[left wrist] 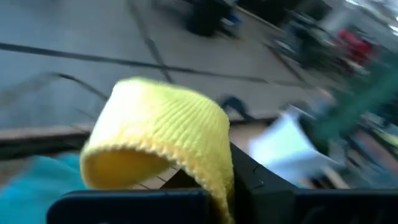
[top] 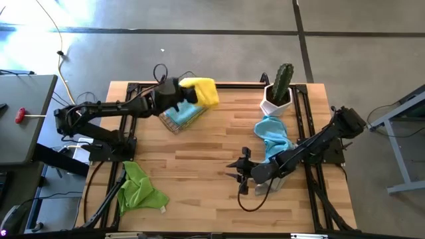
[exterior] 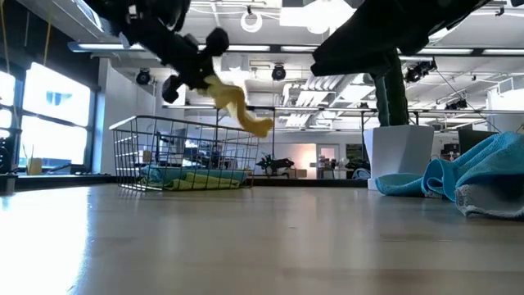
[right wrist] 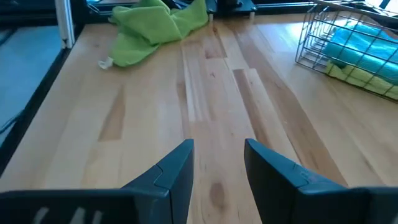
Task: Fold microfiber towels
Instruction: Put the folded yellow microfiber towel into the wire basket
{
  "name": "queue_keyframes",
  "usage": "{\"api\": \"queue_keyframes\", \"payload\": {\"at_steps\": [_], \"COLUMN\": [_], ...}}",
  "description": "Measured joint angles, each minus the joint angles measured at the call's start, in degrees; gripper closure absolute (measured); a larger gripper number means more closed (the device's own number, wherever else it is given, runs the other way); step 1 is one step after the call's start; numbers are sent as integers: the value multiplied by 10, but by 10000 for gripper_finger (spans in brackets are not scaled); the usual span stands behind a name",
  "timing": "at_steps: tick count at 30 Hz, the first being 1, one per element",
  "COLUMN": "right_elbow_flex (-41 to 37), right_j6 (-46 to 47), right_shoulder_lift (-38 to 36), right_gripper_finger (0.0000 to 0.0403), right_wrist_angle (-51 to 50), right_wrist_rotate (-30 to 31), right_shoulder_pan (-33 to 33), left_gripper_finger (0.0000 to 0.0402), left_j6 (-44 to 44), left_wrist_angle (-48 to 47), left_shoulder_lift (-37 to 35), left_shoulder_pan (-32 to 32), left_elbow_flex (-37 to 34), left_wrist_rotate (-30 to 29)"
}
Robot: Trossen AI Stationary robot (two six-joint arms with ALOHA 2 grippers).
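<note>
left hand [top: 188, 95] grips yellow towel [top: 202, 89] | over wire basket [exterior: 184, 152]

My work surface is a table [top: 199, 166] of light wood strips, set in a dark frame. Directly on it:

- Wire basket [top: 178, 119], far left of centre. It holds blue and green cloths.
- White pot [top: 275, 103] with a cactus [top: 283, 81], far right.
- Blue towel [top: 272, 136], crumpled, just near of the pot; contact with the pot cannot be confirmed.
- Green towel [top: 138, 189], crumpled, at the near left corner, with its left side at the frame.

The centre boards are bare wood.
</note>
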Motion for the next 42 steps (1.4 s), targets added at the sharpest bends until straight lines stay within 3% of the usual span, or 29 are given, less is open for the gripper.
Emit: {"api": "queue_keyframes", "payload": {"at_steps": [3, 10, 33, 38, 42], "right_elbow_flex": [0, 0, 0, 0, 0], "right_j6": [-1, -1, -42, -31, -31], "right_shoulder_lift": [0, 0, 0, 0, 0], "right_gripper_finger": [269, 269, 269, 269, 269], "right_wrist_angle": [-3, -23, -33, -37, -57], "right_wrist_rotate": [2, 2, 5, 5, -7], "right_shoulder_pan": [0, 0, -4, -4, -4], "left_gripper_finger": [400, 397, 394, 394, 394], "left_j6": [-19, -48, -306, -309, -243], "left_wrist_angle": [2, -66, -317, -363, -353], "left_shoulder_lift": [8, 31, 38, 38, 38], "left_shoulder_pan": [25, 36, -80, -87, -82], "left_elbow_flex": [0, 0, 0, 0, 0], "left_wrist_rotate": [-38, -38, -138, -153, -138]}}
